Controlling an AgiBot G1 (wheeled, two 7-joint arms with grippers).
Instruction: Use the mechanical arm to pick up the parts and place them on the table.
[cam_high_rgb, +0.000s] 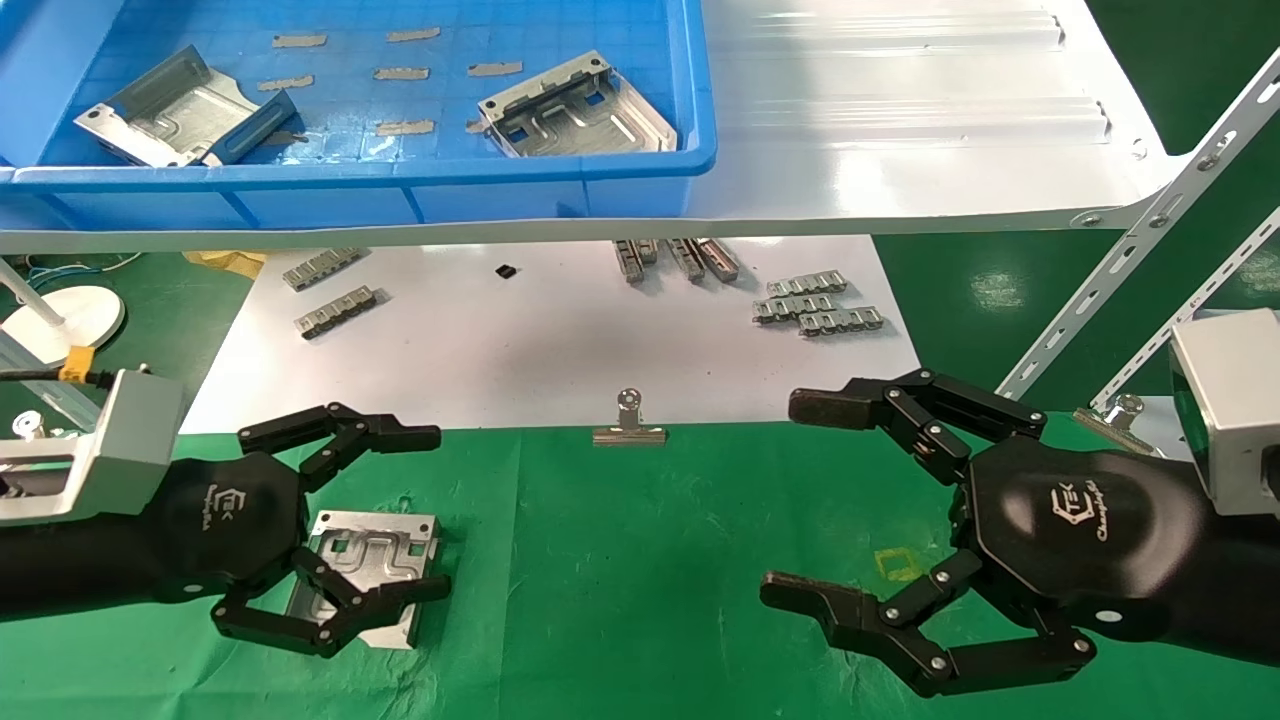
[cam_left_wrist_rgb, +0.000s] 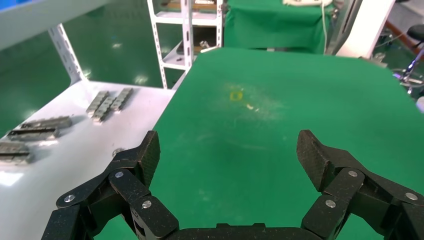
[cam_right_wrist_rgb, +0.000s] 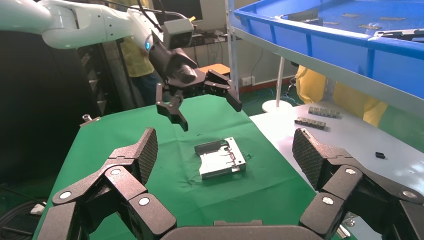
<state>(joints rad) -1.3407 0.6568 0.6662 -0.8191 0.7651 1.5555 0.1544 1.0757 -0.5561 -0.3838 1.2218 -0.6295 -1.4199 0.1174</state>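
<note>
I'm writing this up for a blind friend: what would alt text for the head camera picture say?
Two black robot hands hang open over a green-clothed table: the left gripper above a silvery metal part lying flat there, the right gripper over bare cloth. Behind, a blue bin on a white shelf holds two more parts.

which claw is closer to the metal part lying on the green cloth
Left. The left claw hangs open right above the part; the right claw, also open, is far across the green table.

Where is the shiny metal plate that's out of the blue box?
In the head view, the part lies flat on the green table, at the robot's left, under the open left gripper.
</note>
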